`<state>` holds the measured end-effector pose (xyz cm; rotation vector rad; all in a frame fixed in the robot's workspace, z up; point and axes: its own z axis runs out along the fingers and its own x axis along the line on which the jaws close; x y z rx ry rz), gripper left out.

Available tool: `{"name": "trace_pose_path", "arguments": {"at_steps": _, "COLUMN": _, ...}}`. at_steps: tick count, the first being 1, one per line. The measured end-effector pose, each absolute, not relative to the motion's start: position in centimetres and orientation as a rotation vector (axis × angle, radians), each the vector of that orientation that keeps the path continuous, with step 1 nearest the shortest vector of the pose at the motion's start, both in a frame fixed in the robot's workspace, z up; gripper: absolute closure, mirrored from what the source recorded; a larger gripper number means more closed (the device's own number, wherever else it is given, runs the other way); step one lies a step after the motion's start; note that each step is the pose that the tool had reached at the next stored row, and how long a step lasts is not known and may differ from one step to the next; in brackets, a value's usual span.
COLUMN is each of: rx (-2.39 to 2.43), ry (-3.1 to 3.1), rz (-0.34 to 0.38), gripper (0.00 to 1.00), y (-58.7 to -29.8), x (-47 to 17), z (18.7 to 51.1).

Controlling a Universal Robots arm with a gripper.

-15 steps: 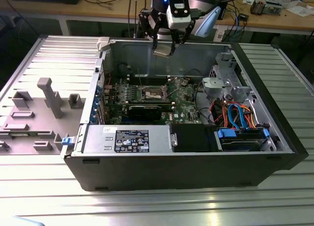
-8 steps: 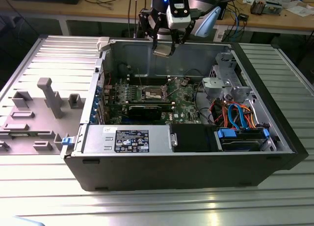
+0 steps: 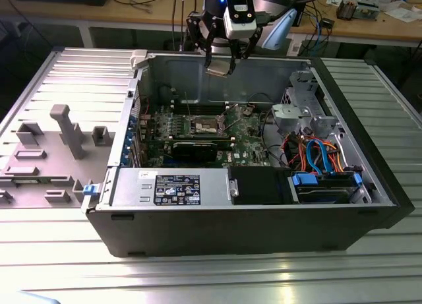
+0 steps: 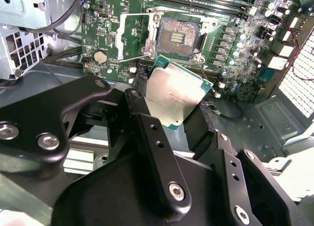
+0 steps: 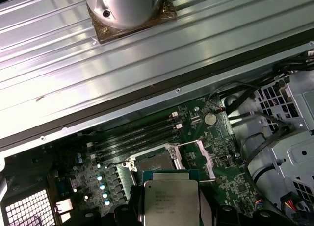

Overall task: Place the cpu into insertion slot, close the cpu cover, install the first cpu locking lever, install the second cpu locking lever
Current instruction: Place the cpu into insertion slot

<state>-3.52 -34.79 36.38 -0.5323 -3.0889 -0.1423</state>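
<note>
Ribbed aluminium bench (image 3: 211, 277) runs across the foreground of the exterior view.

- Open black computer case (image 3: 231, 231) lies on its side on the bench, interior facing up.
- Grey moulded fixture tray (image 3: 39, 159) sits just beside the case, on the exterior view's left.
- Silver power supply (image 3: 171, 188) lies along the near wall of the case. Grey drive cage (image 3: 303, 113) stands toward the exterior view's right, with orange and blue cables below it.
- Green motherboard (image 3: 244, 129) lies flat on the case floor, with a long black graphics card (image 3: 198, 148) along its near edge.
- Arm (image 3: 224, 0) comes in over the far wall of the case.
- Tool (image 3: 221, 63) hangs above the motherboard, clear of it, pinching the cpu (image 3: 219, 68). In the second wrist view the black fingers (image 4: 140, 103) press on opposite edges of the chip.
- Memory slots (image 5: 137, 135) run in long dark rows beside the socket.
- Cpu cover (image 4: 120, 35) is swung open beside the socket, with green board showing through its cut-out. A thin wire lever (image 4: 132, 58) lies along its edge.
- Insertion slot (image 4: 177, 37) is uncovered, its dark centre exposed inside the silvery rim.
- The cpu is in the air near the slot, apart from it, tilted, silvery top toward the wrist cameras.
- Coin cell (image 4: 100, 56) sits on the board just beyond the cover.
</note>
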Motion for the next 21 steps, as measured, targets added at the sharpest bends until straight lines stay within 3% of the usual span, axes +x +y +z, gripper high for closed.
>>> {"name": "trace_pose_path", "arguments": {"at_steps": 21, "rx": -0.6, "ry": -3.079, "rz": -0.142, "gripper": 0.45, "y": -34.79, "x": -3.52, "z": 36.38}}
